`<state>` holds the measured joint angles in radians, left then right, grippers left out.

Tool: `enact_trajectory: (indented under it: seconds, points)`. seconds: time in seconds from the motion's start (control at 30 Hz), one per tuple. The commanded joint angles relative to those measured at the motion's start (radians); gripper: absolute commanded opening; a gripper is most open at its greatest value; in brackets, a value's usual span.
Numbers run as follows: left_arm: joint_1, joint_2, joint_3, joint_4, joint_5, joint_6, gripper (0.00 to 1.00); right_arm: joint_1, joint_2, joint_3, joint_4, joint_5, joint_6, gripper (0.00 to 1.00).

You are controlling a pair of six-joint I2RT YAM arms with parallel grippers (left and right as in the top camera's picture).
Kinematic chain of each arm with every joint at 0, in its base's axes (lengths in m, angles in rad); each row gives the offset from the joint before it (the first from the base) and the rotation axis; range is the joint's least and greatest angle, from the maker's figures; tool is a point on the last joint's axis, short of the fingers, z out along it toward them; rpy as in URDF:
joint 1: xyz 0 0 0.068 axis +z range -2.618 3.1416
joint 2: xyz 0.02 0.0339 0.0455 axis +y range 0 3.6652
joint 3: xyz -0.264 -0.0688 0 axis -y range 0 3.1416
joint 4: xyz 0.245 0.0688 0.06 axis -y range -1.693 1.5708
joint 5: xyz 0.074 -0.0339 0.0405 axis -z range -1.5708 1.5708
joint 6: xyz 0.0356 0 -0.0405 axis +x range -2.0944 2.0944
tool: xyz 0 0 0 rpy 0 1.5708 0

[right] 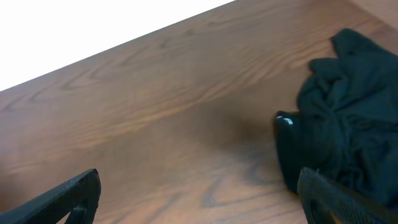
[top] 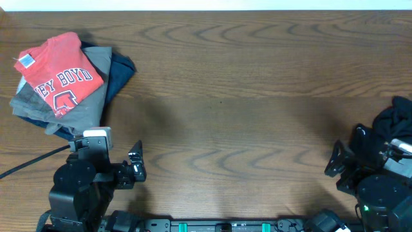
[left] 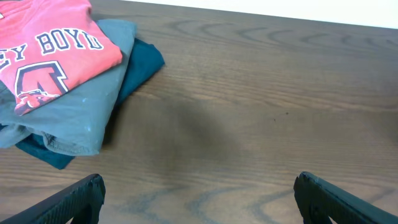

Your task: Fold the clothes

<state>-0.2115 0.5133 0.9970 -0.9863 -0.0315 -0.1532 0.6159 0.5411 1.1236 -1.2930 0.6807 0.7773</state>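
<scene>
A folded coral-red T-shirt (top: 59,74) with white "BOYD" lettering lies on top of a stack at the table's far left, over a folded grey garment (top: 84,106) and a dark blue one (top: 121,71). The stack also shows in the left wrist view, red shirt (left: 53,43) uppermost. A crumpled black garment (top: 396,122) lies at the right edge, and shows in the right wrist view (right: 345,137). My left gripper (left: 199,199) is open and empty near the front edge, right of the stack. My right gripper (right: 199,199) is open and empty, its right finger beside the black garment.
The brown wooden table (top: 244,96) stretches between the stack and the black garment. A black cable (top: 32,161) runs from the left arm's wrist camera to the left edge. The table's far edge meets a white wall.
</scene>
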Motion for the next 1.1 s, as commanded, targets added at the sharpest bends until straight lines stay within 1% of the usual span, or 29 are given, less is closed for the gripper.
enact_trajectory:
  seconds: [0.0, 0.13, 0.2, 0.27, 0.37, 0.53, 0.73, 0.97, 1.03, 1.07]
  points:
    - [-0.002, -0.005, -0.002, 0.0, -0.014, -0.001, 0.98, -0.087, -0.024, -0.041, 0.055, 0.022, 0.0, 0.99]
    - [-0.002, -0.005, -0.002, 0.0, -0.014, -0.001, 0.98, -0.252, -0.082, -0.186, 0.243, -0.035, 0.0, 0.99]
    - [-0.002, -0.005, -0.002, 0.0, -0.014, -0.001, 0.98, -0.3, -0.123, -0.269, 0.324, -0.056, -0.001, 0.99]
    - [-0.002, -0.005, -0.002, 0.0, -0.014, -0.001, 0.98, -0.334, -0.177, -0.352, 0.39, -0.07, -0.009, 0.99]
    - [-0.002, -0.005, -0.002, 0.0, -0.014, -0.001, 0.98, -0.379, -0.268, -0.451, 0.443, -0.087, -0.007, 0.99]
    - [-0.002, -0.004, -0.002, 0.0, -0.014, -0.001, 0.98, -0.414, -0.414, -0.573, 0.548, -0.087, -0.008, 0.99]
    - [-0.002, -0.004, -0.002, 0.0, -0.014, -0.001, 0.98, -0.428, -0.537, -0.666, 0.557, -0.11, -0.008, 0.99]
    - [-0.002, -0.004, -0.002, 0.0, -0.014, -0.001, 0.98, -0.433, -0.536, -0.702, 0.534, -0.228, -0.01, 0.99]
    - [-0.002, -0.005, -0.002, 0.0, -0.014, -0.001, 0.98, -0.433, -0.536, -0.716, 0.554, -0.237, -0.053, 0.99]
    - [-0.002, -0.005, -0.002, 0.0, -0.014, -0.001, 0.98, -0.433, -0.536, -0.727, 0.58, -0.241, -0.119, 0.99]
